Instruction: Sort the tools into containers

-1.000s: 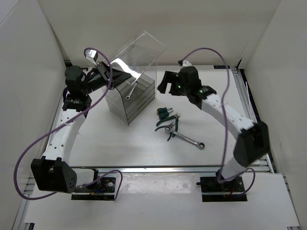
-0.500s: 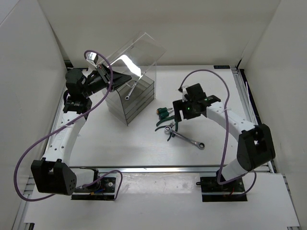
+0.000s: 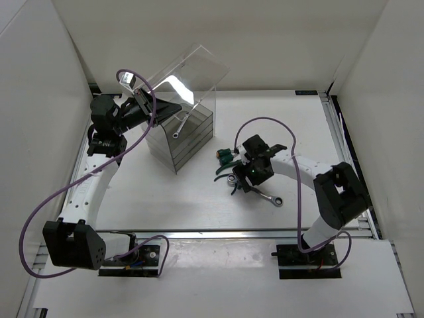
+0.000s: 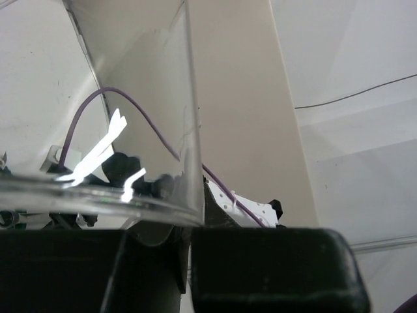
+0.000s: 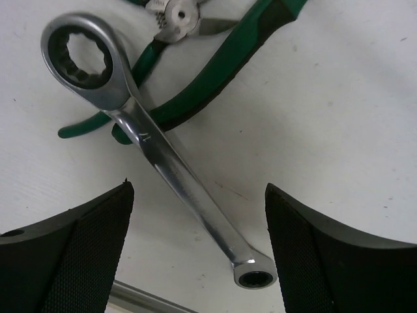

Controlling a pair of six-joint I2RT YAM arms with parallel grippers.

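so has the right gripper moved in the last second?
Yes. From level with the cabinet, the right gripper came toward the near edge, now over the wrench.

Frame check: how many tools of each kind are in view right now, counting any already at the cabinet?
Silver wrenches: 2, a wrench at the clear cabinet and a wrench on the table
Green-handled pliers: 2
Green screwdrivers: 2
Total: 6 tools

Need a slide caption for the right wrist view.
Open right end effector poised over the wrench, lying across the pliers.
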